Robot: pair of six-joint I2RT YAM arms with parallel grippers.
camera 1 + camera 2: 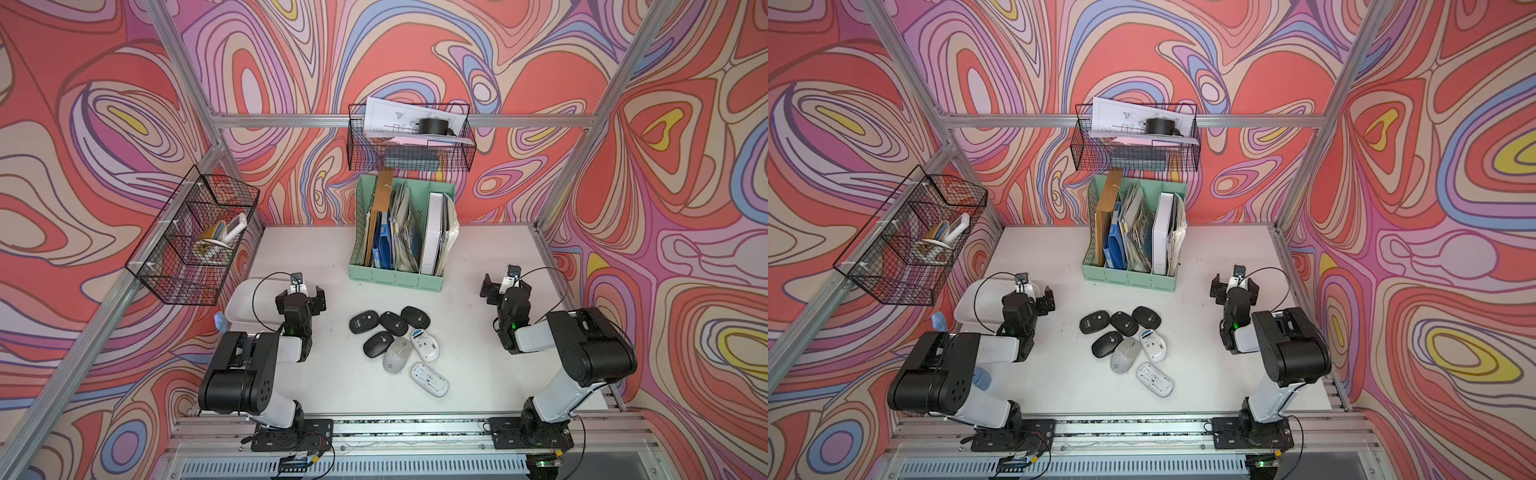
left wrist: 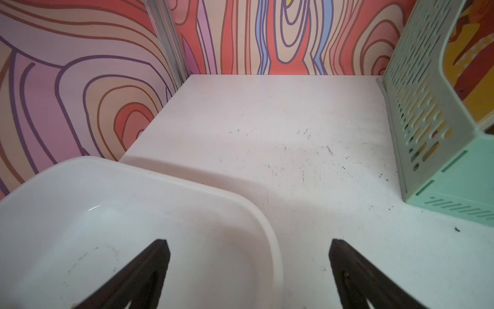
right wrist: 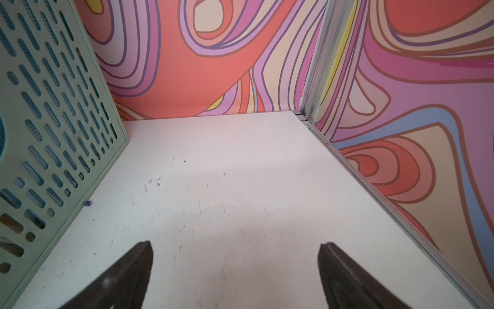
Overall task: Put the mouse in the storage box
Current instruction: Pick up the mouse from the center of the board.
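left end effector (image 2: 248, 247): jaws standing spread wide, gripping nothing, hanging over the rim of the storage box (image 2: 270, 230)
right end effector (image 3: 235, 248): jaws likewise gaping wide, holding nothing, hovering over bare worktop (image 3: 227, 187)
mice (image 1: 392, 324): lying clustered mid-worktop, outside the storage box
open room: bare worktop stretching from box to file organizer (image 2: 427, 149); wall (image 2: 66, 107) running just beside the box
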